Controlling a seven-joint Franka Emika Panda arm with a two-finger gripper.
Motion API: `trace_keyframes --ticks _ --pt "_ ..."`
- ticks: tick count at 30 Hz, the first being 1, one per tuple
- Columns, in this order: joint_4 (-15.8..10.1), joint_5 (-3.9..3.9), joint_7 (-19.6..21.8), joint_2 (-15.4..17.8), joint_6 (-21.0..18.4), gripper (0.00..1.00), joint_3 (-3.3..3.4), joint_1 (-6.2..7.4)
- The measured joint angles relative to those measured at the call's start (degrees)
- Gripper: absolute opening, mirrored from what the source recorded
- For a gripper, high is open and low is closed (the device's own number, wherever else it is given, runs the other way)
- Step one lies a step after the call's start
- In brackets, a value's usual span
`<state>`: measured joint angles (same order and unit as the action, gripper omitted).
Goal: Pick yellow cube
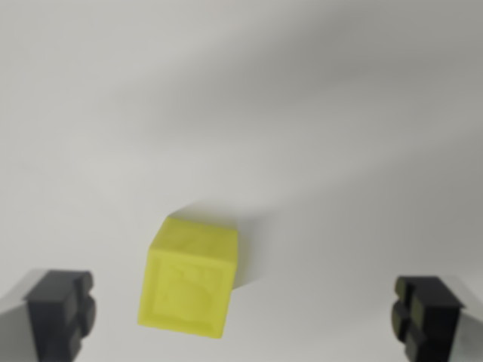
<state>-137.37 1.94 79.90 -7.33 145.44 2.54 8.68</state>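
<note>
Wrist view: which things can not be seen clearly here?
- yellow cube: blurred, so the embossed figure on its front face is unreadable.
- gripper: fingertips cut off by the bottom edge; the body is out of frame.
- white surface: its edges lie outside the frame.

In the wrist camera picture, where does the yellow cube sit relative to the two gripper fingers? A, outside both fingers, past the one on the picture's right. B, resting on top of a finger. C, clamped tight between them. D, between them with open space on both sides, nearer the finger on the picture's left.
D: the yellow cube rests on the white surface inside the open gripper, touching neither finger, with the smaller gap toward the wrist view's left.
</note>
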Motion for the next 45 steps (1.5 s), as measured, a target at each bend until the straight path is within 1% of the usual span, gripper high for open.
trace_keyframes --ticks 11,21,31,40,45 --pt "-2.24 -0.59 5.08 -2.3 4.27 1.0 0.0 2.06" --pt "-3.85 -1.38 9.52 -4.84 8.21 1.0 0.0 4.04" --pt "-5.05 -2.5 13.74 -7.76 12.16 1.0 0.0 6.15" --pt "-5.82 -3.84 17.22 -10.39 15.45 1.0 0.01 8.16" --pt "-5.87 -4.11 17.62 -11.24 16.31 1.0 0.01 8.42"
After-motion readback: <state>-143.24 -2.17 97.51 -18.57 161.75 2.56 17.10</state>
